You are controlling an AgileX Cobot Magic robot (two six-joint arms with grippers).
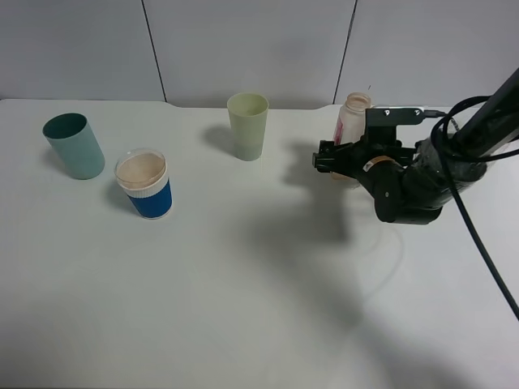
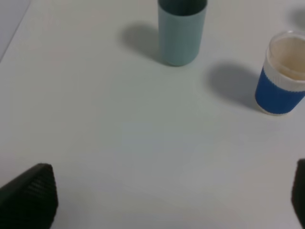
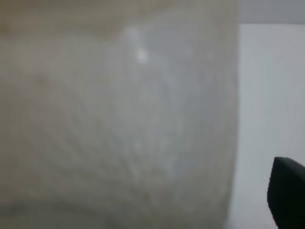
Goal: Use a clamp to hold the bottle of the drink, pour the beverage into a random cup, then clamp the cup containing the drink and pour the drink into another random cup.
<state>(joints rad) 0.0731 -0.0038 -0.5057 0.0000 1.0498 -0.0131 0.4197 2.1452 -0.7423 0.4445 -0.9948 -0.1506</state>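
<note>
Three cups stood on the white table [image 1: 243,308]: a dark teal tumbler [image 1: 73,146], a short blue cup [image 1: 144,188] with a white ribbed band, and a pale yellow-green tumbler [image 1: 247,126] further back. None carried writing that I could read. The bottle [image 1: 354,112] stood upright, to the right of the yellow-green tumbler. Its red label [image 1: 341,130] was too small to read. The right gripper [image 1: 334,160] stood around the bottle's lower part. The right wrist view was filled by the blurred bottle wall. It showed one finger [image 3: 287,191] apart from the wall, with bare table between, so the fingers were parted, not clamped. Pale brown beverage [image 1: 139,168] lay in the blue cup. Only the left wrist view showed the left gripper [image 2: 167,195], its fingers [image 2: 28,198] wide apart over bare table.
</note>
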